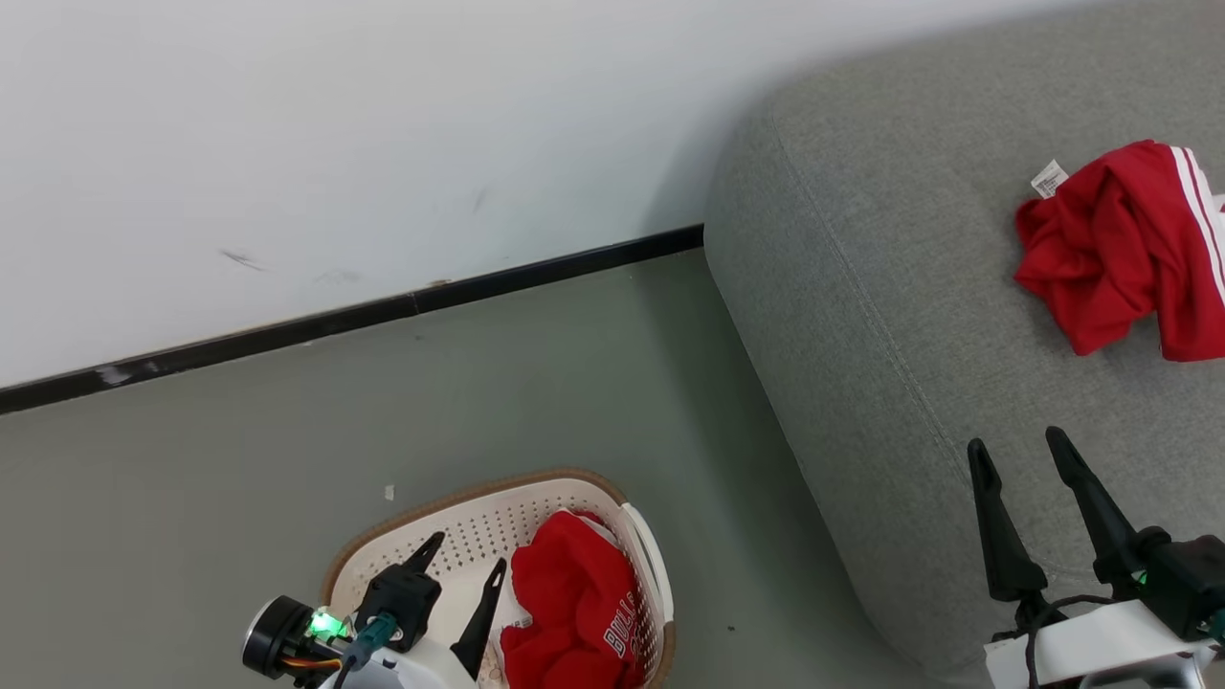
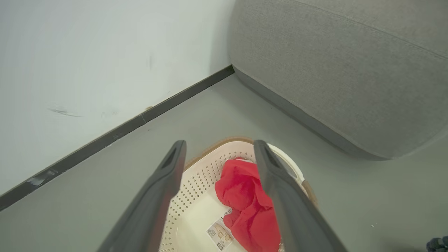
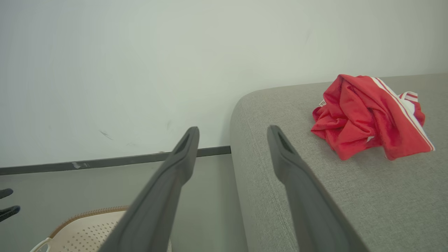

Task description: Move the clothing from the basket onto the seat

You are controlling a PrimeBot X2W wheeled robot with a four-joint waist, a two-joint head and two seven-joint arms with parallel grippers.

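The lettered garment [image 1: 574,612] lay in the basket [image 1: 450,536], just right of the left gripper [image 1: 469,552] (the nearer arm), jaws wide, empty. The right gripper [image 1: 1014,440], likewise wide, hung over the sofa [image 1: 861,287], which bore the striped garment [image 1: 1120,258].

Light was bright, even and diffuse; the seat [image 1: 861,316] threw a soft shadow on the wall [image 1: 287,115] and floor [image 1: 593,383] beside it; the head view was sharp

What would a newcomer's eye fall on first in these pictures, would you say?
The bright red against the grey: a striped red garment lies on the sofa. A red BULLS garment sits in the cream basket on the floor at lower left, the open left hand above it.
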